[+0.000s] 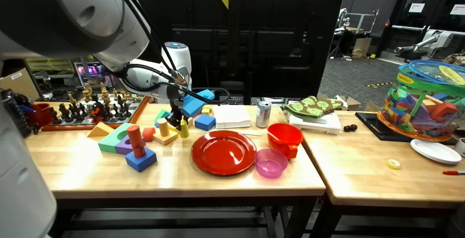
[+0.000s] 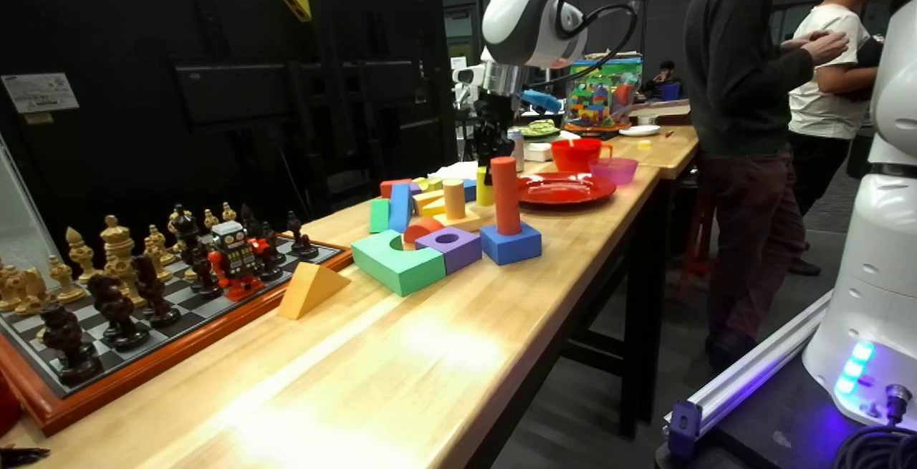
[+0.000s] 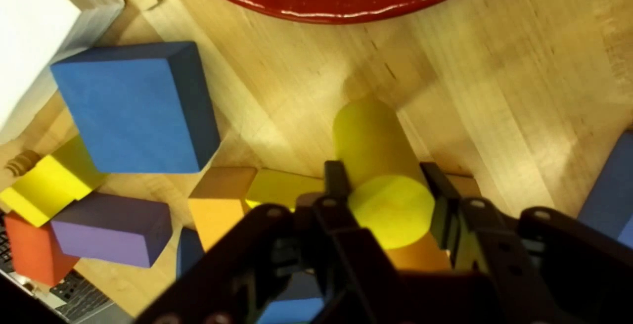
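A: Is anything held by the claw (image 3: 385,180)?

B: Yes, the yellow cylinder (image 1: 184,129) is gripped by its sides. It is seen upright at the worktop (image 1: 109,174), between the red plate (image 1: 223,153) and the tan cylinder (image 1: 163,126) that is set on a square base (image 1: 165,140).

A: Which step is judged to be in hand?

B: The grasp, which looks to be made; whether the foot is raised clear cannot be told.

A: And what is called for next?

B: Probably a straight, slow lift, by which the neighbouring tan cylinder is left standing. Room should also be kept from the blue block (image 3: 128,116) and from the red plate's rim.
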